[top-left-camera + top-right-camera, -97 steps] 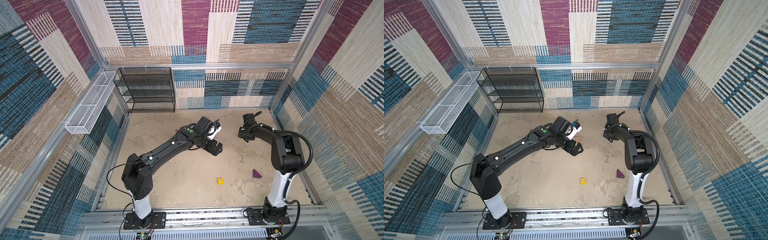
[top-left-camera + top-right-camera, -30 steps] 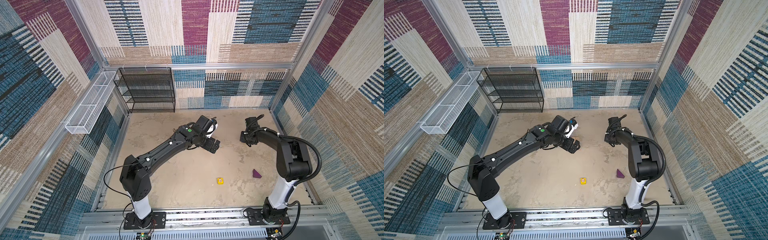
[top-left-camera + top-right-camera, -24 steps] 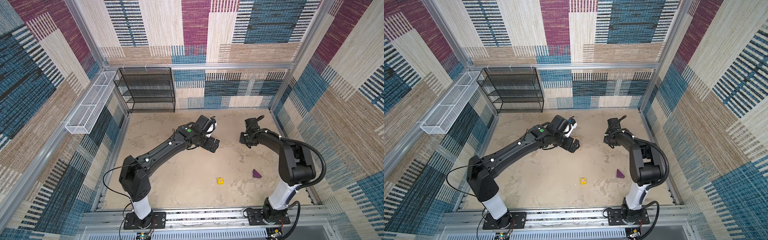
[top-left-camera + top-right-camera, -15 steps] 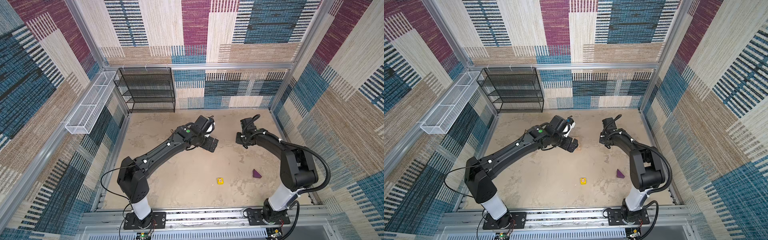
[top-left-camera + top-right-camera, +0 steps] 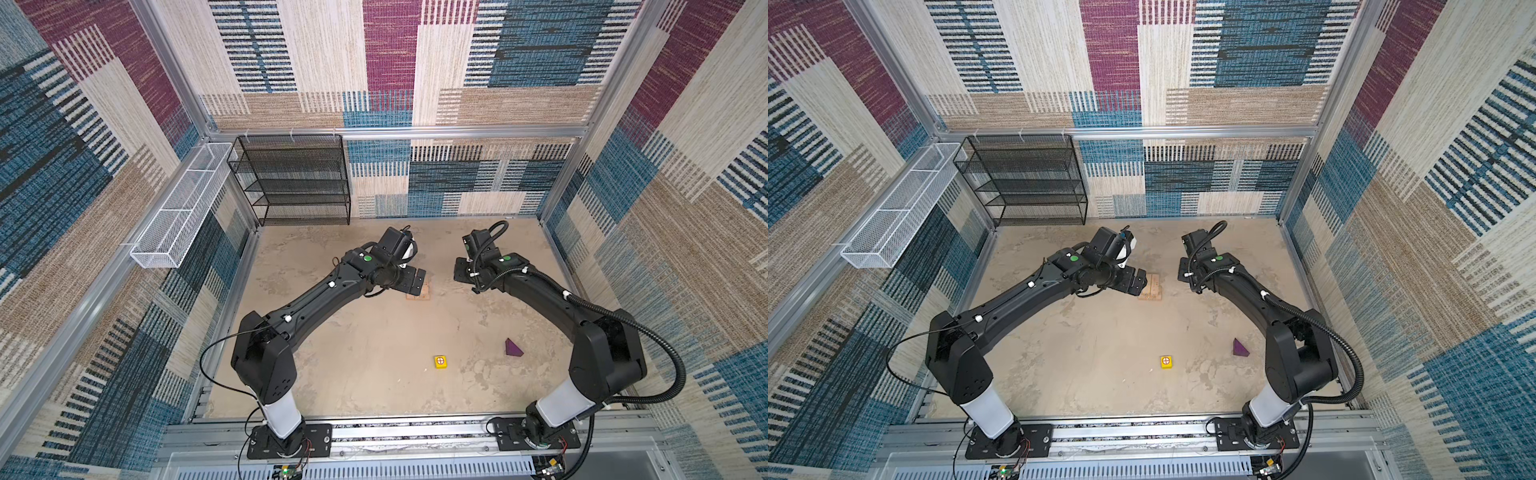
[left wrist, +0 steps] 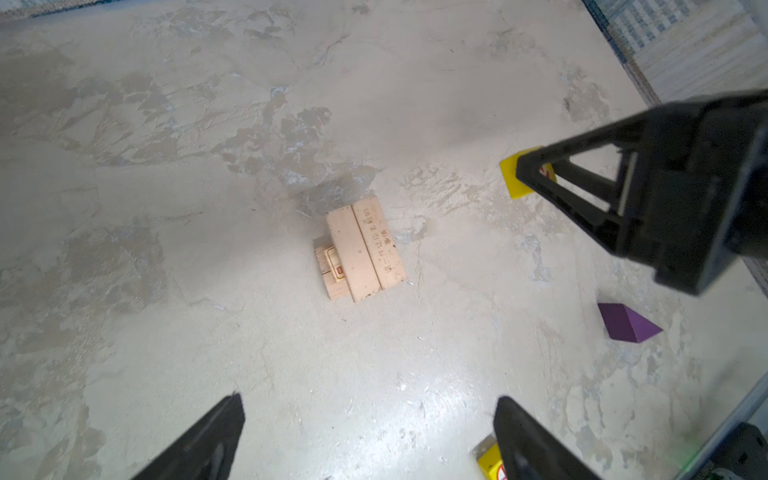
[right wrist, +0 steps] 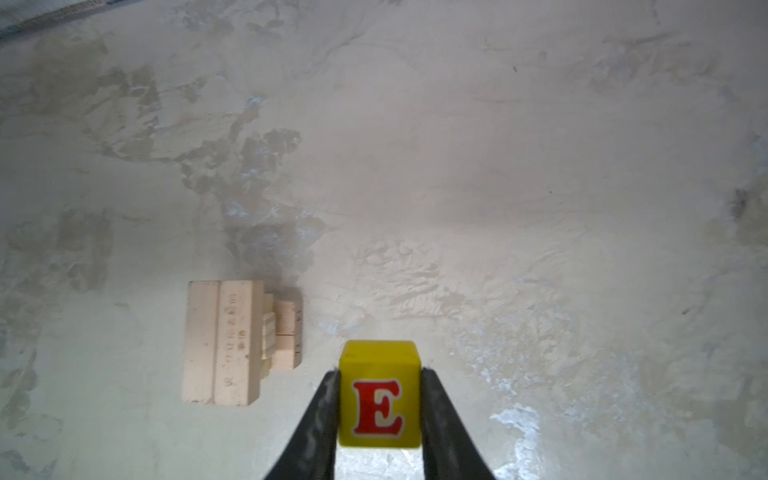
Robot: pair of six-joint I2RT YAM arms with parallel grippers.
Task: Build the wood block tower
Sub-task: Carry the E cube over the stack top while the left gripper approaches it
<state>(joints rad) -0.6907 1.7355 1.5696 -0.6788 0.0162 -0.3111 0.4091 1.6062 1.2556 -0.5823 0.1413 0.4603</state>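
Mottled beige tabletop (image 5: 353,374), plank stack (image 6: 361,249), yellow cube (image 5: 441,362), purple wedge (image 5: 513,348)

Two matte black arms with boxy links: left arm (image 5: 316,299), right arm (image 5: 540,291). At its 6 o'clock end each has a white sleeve (image 5: 280,409) and a black screwed base plate (image 5: 286,440). Near each 12 o'clock end sits a green dot (image 5: 367,258). A thin black cable (image 5: 208,353) loops off the left arm at 9 o'clock. A ribbed black hose (image 5: 648,328) runs along the right arm at 3 o'clock. Left tool (image 6: 370,399) and right tool (image 7: 380,374) both have black tapered fingers.
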